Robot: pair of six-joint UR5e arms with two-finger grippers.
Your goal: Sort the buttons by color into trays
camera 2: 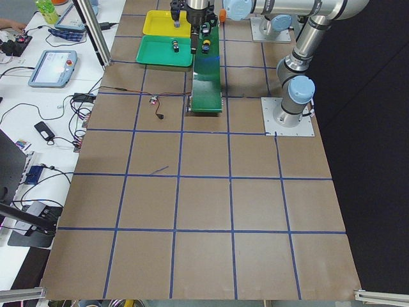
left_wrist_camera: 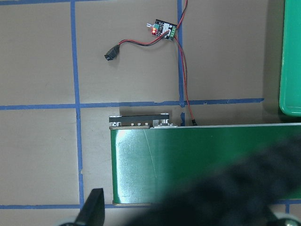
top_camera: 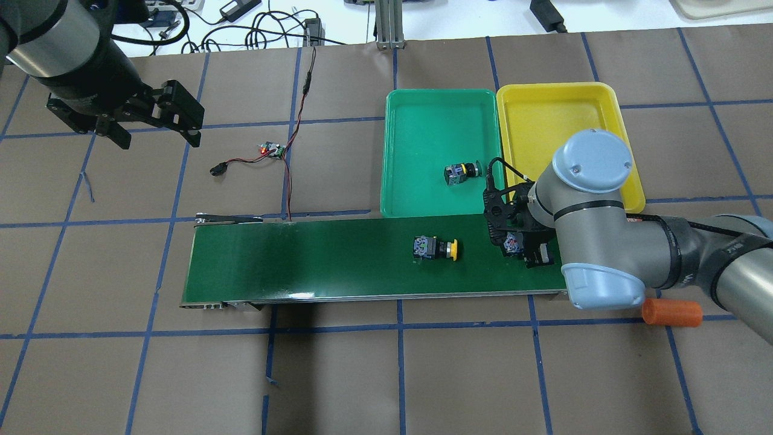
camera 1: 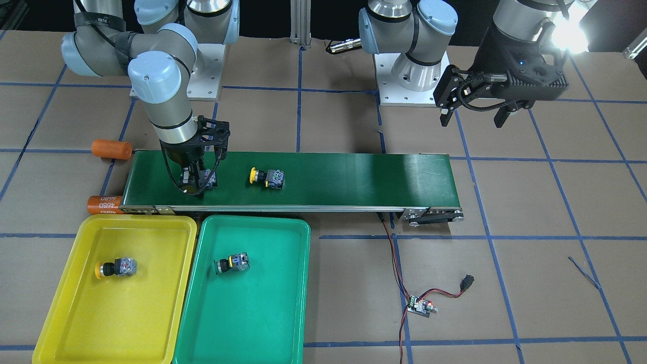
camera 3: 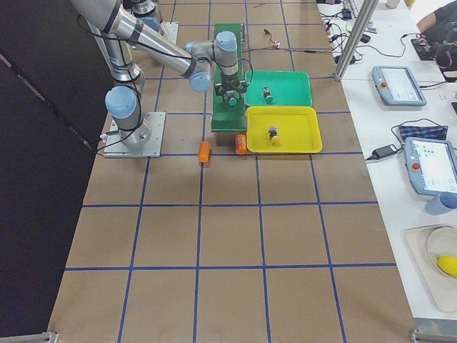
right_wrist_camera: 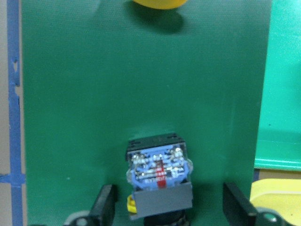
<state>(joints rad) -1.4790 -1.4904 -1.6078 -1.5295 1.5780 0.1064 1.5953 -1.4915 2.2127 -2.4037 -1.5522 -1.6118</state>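
Note:
My right gripper (camera 1: 199,182) is down on the conveyor belt (camera 1: 354,177), open, with its fingers (right_wrist_camera: 106,209) on either side of a button (right_wrist_camera: 159,172) and apart from it. That button's cap is hidden. A yellow-capped button (camera 1: 267,177) lies on its side on the belt nearby (top_camera: 433,248). Another yellow-capped button (camera 1: 117,268) lies in the yellow tray (camera 1: 126,318). A green-capped button with a yellow ring (camera 1: 232,264) lies in the green tray (camera 1: 252,318). My left gripper (camera 1: 473,120) is open and empty, high above the table beyond the belt's other end (top_camera: 157,138).
Two orange cylinders (camera 1: 111,148) (camera 1: 103,205) lie at the belt's end by the right arm. A small controller board (camera 1: 420,306) with red and black wires runs to the belt. The two trays sit side by side against the belt's long edge.

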